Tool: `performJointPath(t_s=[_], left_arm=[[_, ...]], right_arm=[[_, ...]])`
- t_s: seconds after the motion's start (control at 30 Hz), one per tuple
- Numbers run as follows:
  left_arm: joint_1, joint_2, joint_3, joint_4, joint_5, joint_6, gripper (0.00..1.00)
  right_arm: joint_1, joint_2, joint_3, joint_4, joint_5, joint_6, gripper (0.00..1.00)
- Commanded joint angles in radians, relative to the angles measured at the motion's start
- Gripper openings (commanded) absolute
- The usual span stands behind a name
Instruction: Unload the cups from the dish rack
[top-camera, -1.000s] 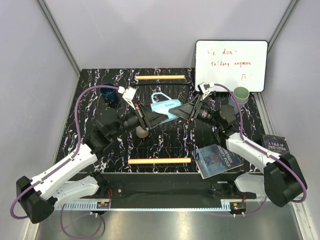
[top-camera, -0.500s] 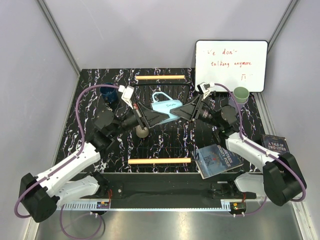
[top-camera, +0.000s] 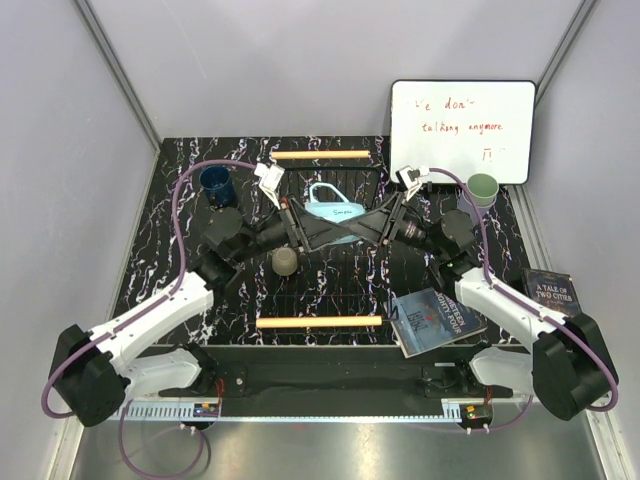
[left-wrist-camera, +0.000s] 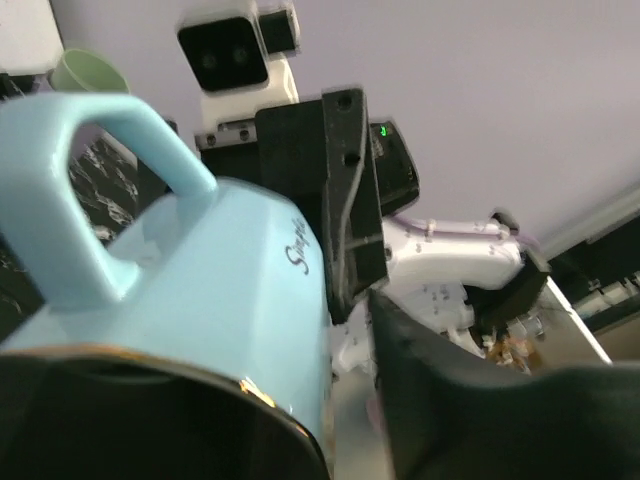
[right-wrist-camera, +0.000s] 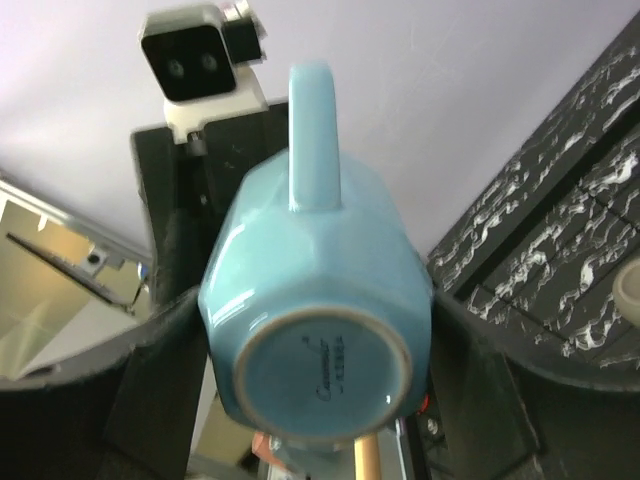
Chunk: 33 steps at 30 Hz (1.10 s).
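Top: light blue mug (top-camera: 333, 207) is held above rack (top-camera: 318, 321) centre, left end effector (top-camera: 330, 229) swung in opposite right end effector (top-camera: 362, 226); read this as a handover | Left wrist: grip cannot be told, gap beside light blue mug | Right wrist: pinching it; you have open worktop (top-camera: 170, 240) left, books (top-camera: 435, 320) crowd the right edge.

Frame centre is jammed: the left gripper (top-camera: 322, 232) and right gripper (top-camera: 360, 226) meet at the light blue mug (top-camera: 333, 209). Below them a beige mug (top-camera: 284, 261) stands in the dish rack (top-camera: 330, 288). The rack's lower middle seems free, and a book (top-camera: 432, 318) crowds its lower right.
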Motion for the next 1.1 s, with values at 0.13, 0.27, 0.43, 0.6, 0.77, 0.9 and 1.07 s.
performJointPath(t_s=[0.13,0.27,0.43,0.6,0.77,0.9,1.07], left_arm=[[-0.015,0.046,0.069,0.028,-0.004,0.008,0.47],[-0.015,0.035,0.078,-0.016,-0.010,0.028,0.00],[-0.015,-0.006,0.066,-0.059,-0.058,0.065,0.00],[-0.015,-0.064,0.061,-0.142,-0.166,0.108,0.00],[-0.013,-0.109,0.100,-0.309,-0.269,0.195,0.00],[-0.010,-0.128,0.132,-0.401,-0.346,0.255,0.00],[0.004,-0.134,0.163,-0.438,-0.389,0.267,0.00]], right_arm=[[0.067,-0.027,0.049,-0.009,-0.123,-0.095,0.00],[0.065,-0.036,0.045,-0.015,-0.105,-0.105,0.00],[0.067,-0.061,0.045,-0.045,-0.088,-0.120,0.00],[0.067,-0.073,0.048,-0.080,-0.099,-0.141,0.00],[0.065,-0.131,0.060,-0.239,-0.102,-0.238,0.25],[0.067,-0.194,0.080,-0.405,-0.062,-0.338,0.65],[0.067,-0.277,0.137,-0.684,-0.002,-0.522,0.80]])
